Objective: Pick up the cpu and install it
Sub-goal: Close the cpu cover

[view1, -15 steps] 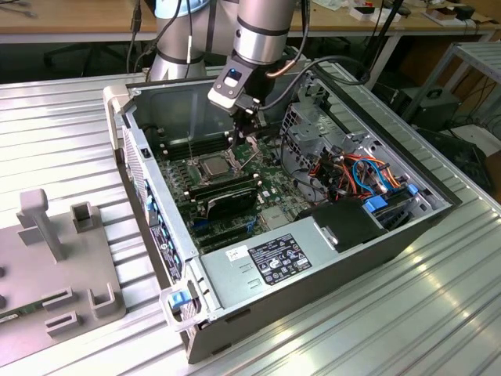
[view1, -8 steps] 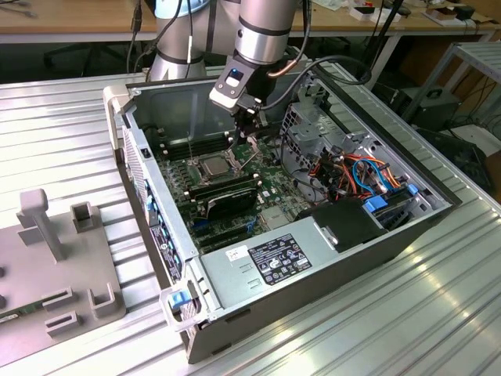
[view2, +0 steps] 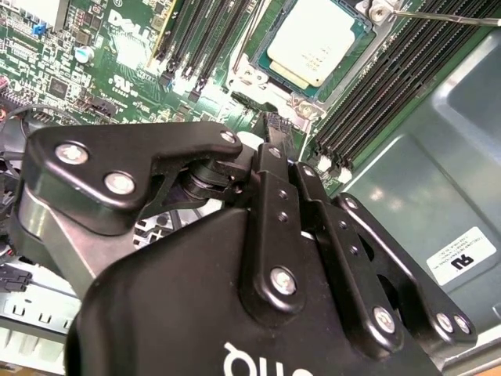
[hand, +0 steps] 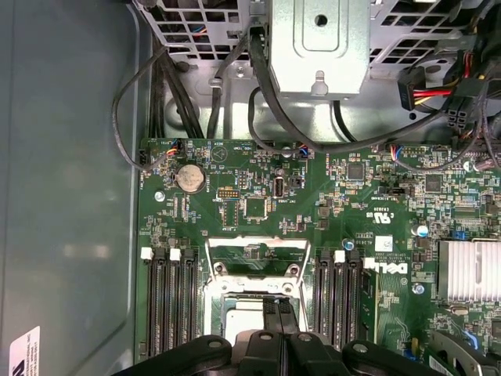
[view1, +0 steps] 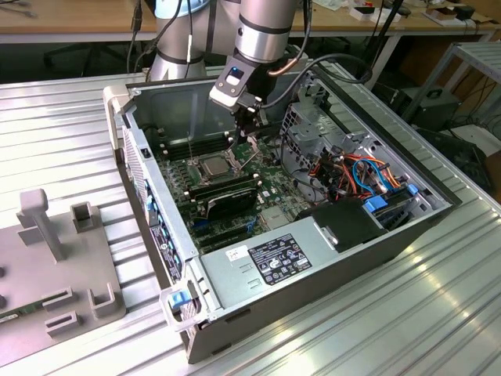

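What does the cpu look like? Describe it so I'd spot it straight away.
Look inside the open computer case at the green motherboard. Between its rows of long black memory slots sits the cpu: unlike them, a flat square with a dull silver top.

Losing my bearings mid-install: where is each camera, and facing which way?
Exterior view: off the arm, looking down into the open case; arm and gripper show.
First wrist view: at the wrist, facing the motherboard; gripper shows.
Second wrist view: behind the gripper, facing the motherboard.
All share the seated cpu.
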You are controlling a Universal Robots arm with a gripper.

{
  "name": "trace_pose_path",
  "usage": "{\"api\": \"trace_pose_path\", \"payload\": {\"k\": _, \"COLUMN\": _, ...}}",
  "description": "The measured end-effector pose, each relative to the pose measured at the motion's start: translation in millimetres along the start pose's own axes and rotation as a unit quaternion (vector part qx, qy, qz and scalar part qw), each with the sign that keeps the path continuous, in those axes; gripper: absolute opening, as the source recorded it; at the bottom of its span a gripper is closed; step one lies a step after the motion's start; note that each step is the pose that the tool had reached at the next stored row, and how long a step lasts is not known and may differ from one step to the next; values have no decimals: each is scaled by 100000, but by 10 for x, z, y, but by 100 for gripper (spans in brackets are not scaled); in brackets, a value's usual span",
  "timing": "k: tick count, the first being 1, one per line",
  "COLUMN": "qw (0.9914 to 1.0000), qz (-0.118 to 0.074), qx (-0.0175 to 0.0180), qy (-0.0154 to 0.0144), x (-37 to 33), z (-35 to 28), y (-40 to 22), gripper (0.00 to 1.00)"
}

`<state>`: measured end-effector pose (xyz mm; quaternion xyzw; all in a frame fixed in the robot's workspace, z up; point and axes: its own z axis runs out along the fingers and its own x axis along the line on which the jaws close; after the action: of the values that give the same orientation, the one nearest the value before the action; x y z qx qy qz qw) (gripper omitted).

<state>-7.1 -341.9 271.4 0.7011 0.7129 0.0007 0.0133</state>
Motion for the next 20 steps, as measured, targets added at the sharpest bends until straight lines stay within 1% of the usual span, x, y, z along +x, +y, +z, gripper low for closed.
{"api": "trace_pose_path", "payload": {"k": 7, "qw": 100000, "qz": 0, "qx": 3, "qy": -3, "x": 0, "z": -6, "y": 0, "gripper": 11}}
{"api": "trace_pose_path", "payload": {"k": 10, "qw": 100000, "qz": 0, "qx": 2, "qy": -5, "x": -1, "z": -7, "y": 16, "gripper": 11}}
{"api": "trace_pose_path", "payload": {"k": 14, "qw": 100000, "qz": 0, "qx": 4, "qy": -5, "x": -1, "z": -6, "y": 56, "gripper": 11}}
{"api": "trace_pose_path", "payload": {"k": 17, "qw": 100000, "qz": -2, "qx": 5, "qy": -8, "x": -2, "z": -5, "y": 112, "gripper": 11}}
{"api": "trace_pose_path", "payload": {"k": 19, "qw": 100000, "qz": -1, "qx": 2, "qy": 2, "x": -3, "z": -2, "y": 207, "gripper": 11}}
{"api": "trace_pose_path", "payload": {"k": 20, "qw": 100000, "qz": -4, "qx": -2, "qy": 5, "x": -3, "z": -1, "y": 236, "gripper": 11}}
